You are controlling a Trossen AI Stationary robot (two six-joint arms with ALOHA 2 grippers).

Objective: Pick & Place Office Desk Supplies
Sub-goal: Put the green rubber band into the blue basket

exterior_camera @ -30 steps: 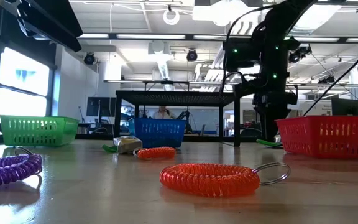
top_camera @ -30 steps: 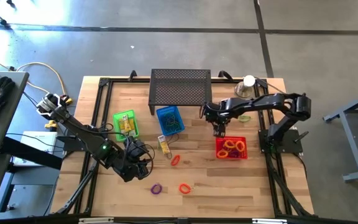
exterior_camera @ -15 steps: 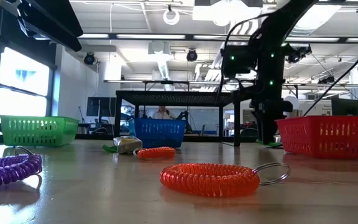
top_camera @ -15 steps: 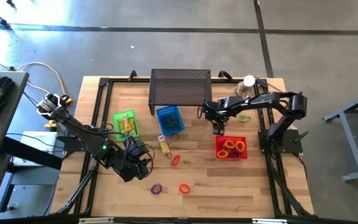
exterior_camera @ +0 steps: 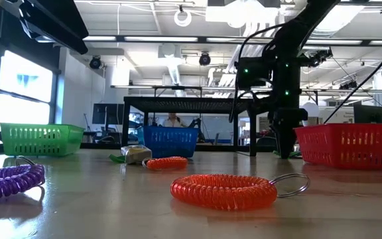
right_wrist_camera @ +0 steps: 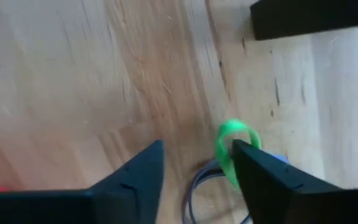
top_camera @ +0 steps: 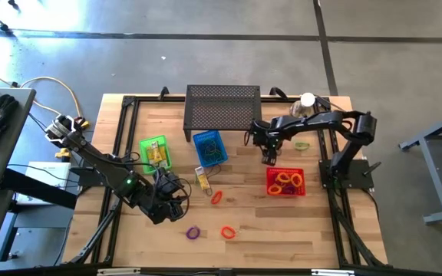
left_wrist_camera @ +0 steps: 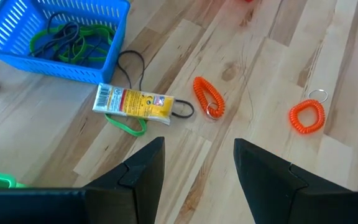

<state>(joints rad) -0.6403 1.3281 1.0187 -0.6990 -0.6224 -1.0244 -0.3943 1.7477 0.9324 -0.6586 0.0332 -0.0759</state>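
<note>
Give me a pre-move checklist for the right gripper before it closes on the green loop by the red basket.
1. Right gripper low over the table beside the red basket: ok.
2. Its fingers apart: ok.
3. Green loop centred in the gap: not ok, it lies against one finger.
4. Bluish cord clear of the loop: cannot tell.
5. Black stand's leg clear of the fingers: ok.
6. Left gripper out of the way, over the left-middle of the table: ok.
</note>
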